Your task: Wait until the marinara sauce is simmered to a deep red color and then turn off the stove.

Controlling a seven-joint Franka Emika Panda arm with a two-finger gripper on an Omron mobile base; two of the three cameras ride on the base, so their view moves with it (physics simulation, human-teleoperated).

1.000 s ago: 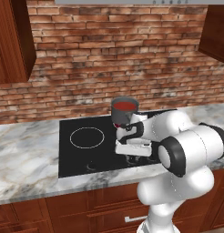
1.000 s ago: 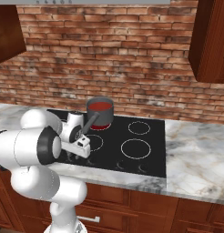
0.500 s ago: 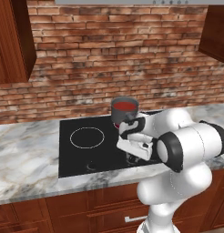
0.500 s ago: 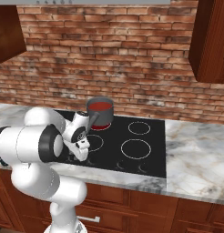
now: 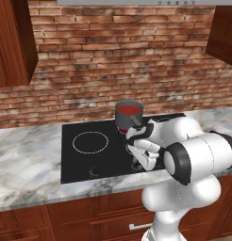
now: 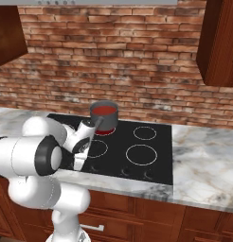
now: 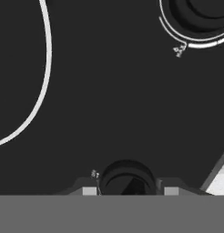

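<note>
The marinara sauce (image 5: 129,109) (image 6: 104,110) shows as a red disc inside a small dark grey saucepan (image 5: 127,120) (image 6: 104,122) on a back burner of the stove (image 5: 82,162) (image 6: 151,158), a flat black glass cooktop. My gripper (image 5: 136,164) (image 6: 78,165) (image 7: 127,190) points down at the cooktop's front strip, in front of the pan. In the hand view a dark round knob (image 7: 126,176) sits between my two fingertips (image 7: 89,189), which stand apart on either side of it. I cannot tell whether they touch it.
Another knob (image 7: 200,13) with a white arc marking lies further along the strip. A white burner ring (image 7: 43,68) curves nearby. Marble counter (image 5: 23,164) (image 6: 203,165) flanks the cooktop; a brick wall (image 5: 113,61) rises behind, with wooden cabinets (image 6: 220,42) above.
My hand has come down a little towards the knob row at the cooktop's front. The saucepan and sauce have stayed where they were.
</note>
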